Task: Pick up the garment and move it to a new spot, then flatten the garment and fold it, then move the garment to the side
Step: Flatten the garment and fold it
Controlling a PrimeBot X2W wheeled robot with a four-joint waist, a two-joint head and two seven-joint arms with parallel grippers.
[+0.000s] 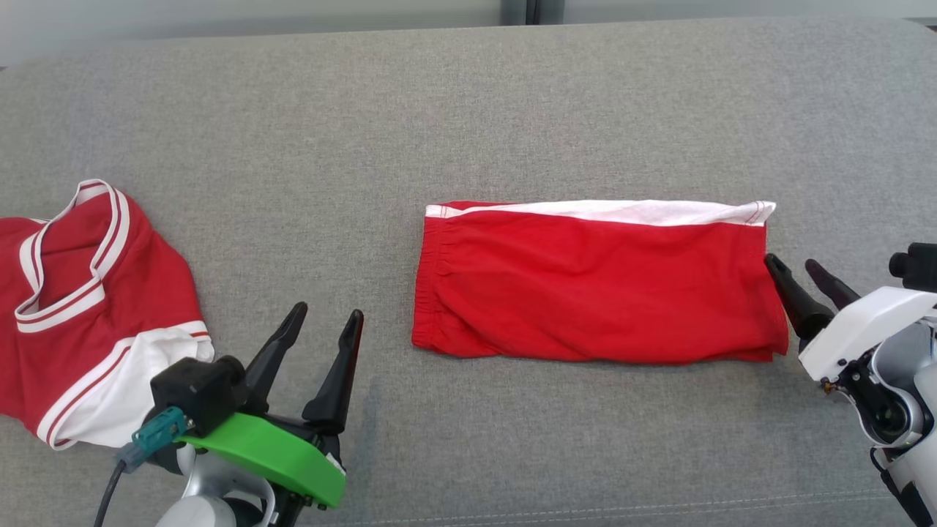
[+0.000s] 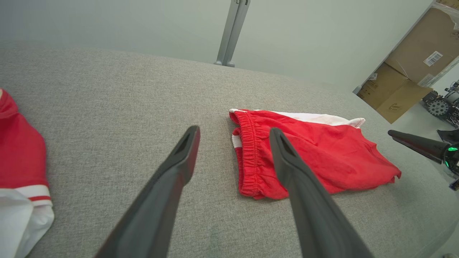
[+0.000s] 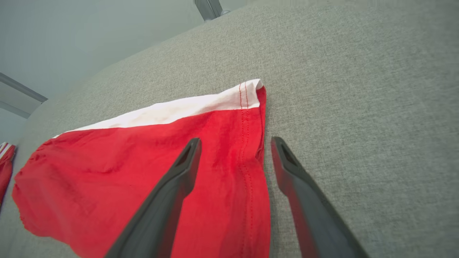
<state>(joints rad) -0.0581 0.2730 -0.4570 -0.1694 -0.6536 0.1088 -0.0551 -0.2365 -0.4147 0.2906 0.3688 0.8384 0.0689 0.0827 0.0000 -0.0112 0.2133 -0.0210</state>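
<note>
The garment (image 1: 596, 282) is a pair of red shorts with a white band along its far edge, lying folded flat as a rectangle on the grey cushion (image 1: 468, 117). The shorts (image 2: 308, 154) show their elastic waistband toward my left gripper (image 2: 235, 132). My left gripper (image 1: 327, 322) is open above the cushion, left of the shorts and apart from them. My right gripper (image 1: 798, 271) is open at the shorts' right hem. In the right wrist view its fingers straddle the hem of the shorts (image 3: 143, 175), with the gripper (image 3: 235, 143) holding nothing.
A second red and white garment (image 1: 80, 315) lies crumpled at the cushion's left end, close to my left arm. Cardboard boxes (image 2: 408, 71) stand beyond the cushion's right end. A metal post (image 2: 231, 32) rises behind the cushion.
</note>
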